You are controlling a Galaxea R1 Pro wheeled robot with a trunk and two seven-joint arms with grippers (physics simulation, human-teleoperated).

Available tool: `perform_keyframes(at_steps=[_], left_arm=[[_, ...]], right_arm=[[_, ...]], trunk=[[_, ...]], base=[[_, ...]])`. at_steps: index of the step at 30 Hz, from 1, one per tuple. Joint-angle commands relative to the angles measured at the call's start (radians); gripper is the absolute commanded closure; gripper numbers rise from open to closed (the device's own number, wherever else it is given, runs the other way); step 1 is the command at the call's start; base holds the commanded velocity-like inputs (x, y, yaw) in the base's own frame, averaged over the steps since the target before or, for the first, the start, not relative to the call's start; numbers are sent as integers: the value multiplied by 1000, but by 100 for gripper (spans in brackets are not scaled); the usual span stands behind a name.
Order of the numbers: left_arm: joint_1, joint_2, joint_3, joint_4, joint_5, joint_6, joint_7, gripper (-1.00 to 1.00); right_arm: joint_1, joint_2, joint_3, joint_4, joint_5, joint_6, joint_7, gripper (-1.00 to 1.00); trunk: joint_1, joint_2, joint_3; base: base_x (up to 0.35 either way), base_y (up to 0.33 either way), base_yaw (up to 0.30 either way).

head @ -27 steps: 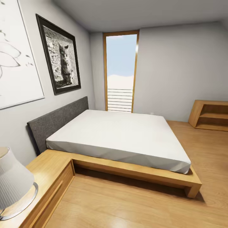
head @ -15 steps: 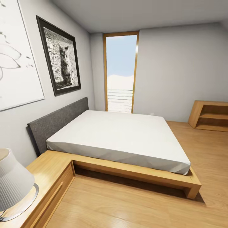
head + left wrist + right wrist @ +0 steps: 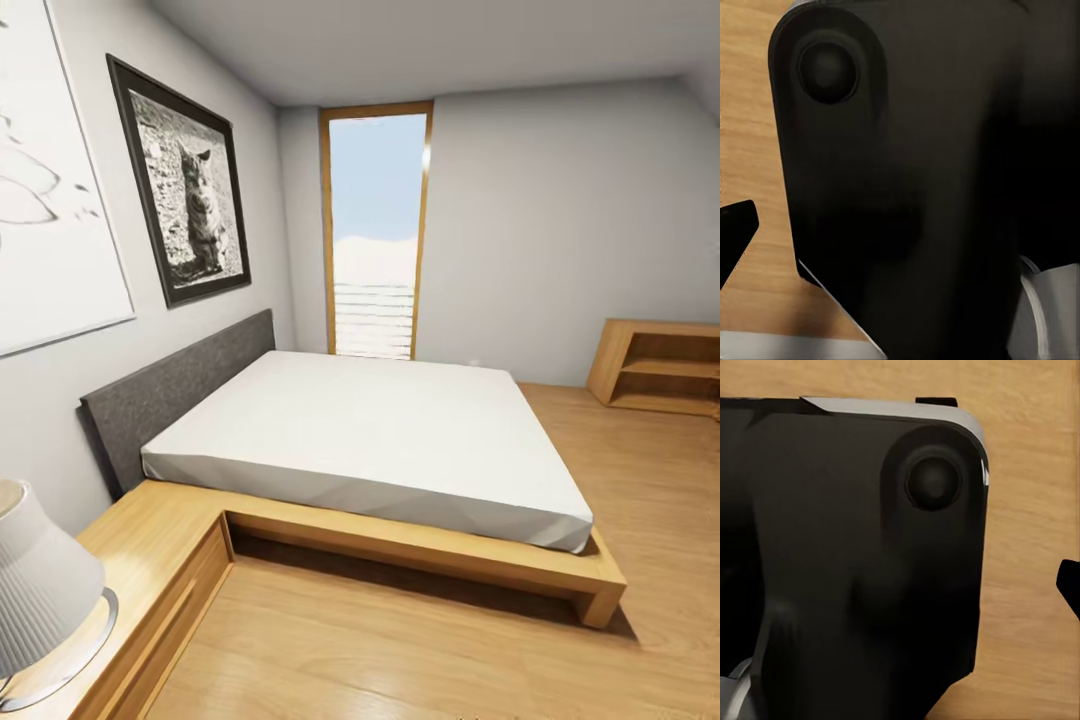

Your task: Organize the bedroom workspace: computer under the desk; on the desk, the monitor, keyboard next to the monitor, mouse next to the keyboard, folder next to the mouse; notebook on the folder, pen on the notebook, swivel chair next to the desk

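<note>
I am facing a bedroom, and the desk, swivel chair, computer, monitor, keyboard, mouse, folder, notebook and pen are all out of view. In the left wrist view a black rounded part of my own body [image 3: 915, 165] hangs over wooden floor [image 3: 750, 97], with one dark fingertip [image 3: 735, 236] at the frame's edge. The right wrist view has a similar black body part [image 3: 847, 562] above the floor and a sliver of a dark fingertip [image 3: 1069, 585]. Neither view lets me judge how the jaws stand.
A low wooden bed with a white mattress [image 3: 380, 440] and grey headboard [image 3: 170, 390] stands ahead. At near left a wooden nightstand [image 3: 150, 560] carries a white lamp [image 3: 40, 590]. A tall window [image 3: 375, 230] is in the far wall, a wooden shelf [image 3: 660, 365] at far right.
The whole head view has shifted slightly left and down, so the camera has turned a little to the right. Nothing in the room itself has moved.
</note>
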Motion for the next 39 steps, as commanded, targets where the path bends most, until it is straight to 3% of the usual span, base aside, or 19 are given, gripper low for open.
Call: perform_keyframes(at_steps=[1, 8, 11, 16, 18, 20, 22, 23, 26, 31, 35, 38, 39], left_arm=[[0, 0, 0, -1, 0, 1, 0, -100], [0, 0, 1, -1, 0, -2, 0, -100], [0, -1, 0, -4, 1, -3, -1, -100], [0, -5, 0, -80, 2, -6, -1, -100], [0, -4, -1, -129, 2, -8, -2, -100], [0, -4, 0, -201, 3, -9, -3, -100], [0, -4, 0, -235, 4, -9, -3, -100], [0, -5, 0, -269, 4, -10, -3, -100], [0, -7, 0, -345, 4, -10, -3, -100], [-8, -4, 1, -484, 14, -10, -1, -100], [-31, 5, 7, -532, 82, -11, 0, -100], [-40, 26, 25, -529, 203, -17, -1, -100], [-41, 29, 27, -518, 225, -19, -1, -100]], right_arm=[[-1, 0, 0, 1, 0, -4, 0, -100], [-1, 2, -12, -15, -18, -27, -2, -100], [-1, 4, -37, -62, -70, -97, -2, -100], [-2, 6, -91, -142, -220, -201, -1, -100], [-2, 5, -104, -183, -303, -233, -1, -100], [-2, 2, -112, -247, -432, -255, 0, -100], [-2, 0, -114, -275, -496, -263, 1, -100], [-2, -4, -115, -297, -554, -272, 1, -100], [-6, -9, -117, -330, -632, -295, 2, -100], [-40, -6, -117, -391, -682, -331, 10, -100], [-70, -9, -117, -417, -689, -338, 21, -100], [-91, -14, -118, -421, -689, -344, 26, -100], [-93, -17, -118, -421, -689, -346, 27, -100]], trunk=[[-4, 7, 2], [-31, 56, 24], [-42, 77, 33], [-62, 112, 48], [-69, 126, 54], [-77, 140, 59], [-85, 154, 65], [-88, 161, 68], [-100, 182, 79], [-119, 217, 98], [-134, 245, 113], [-146, 266, 124], [-150, 273, 127]], base=[[0, 0, -211], [0, 0, -256], [0, 0, -277], [0, 0, -281], [0, 0, -282], [0, 0, -271], [0, 0, -247], [0, 0, -226], [0, 0, -211], [0, 0, -186], [0, 0, -218], [0, 0, -249], [0, 0, -270]])
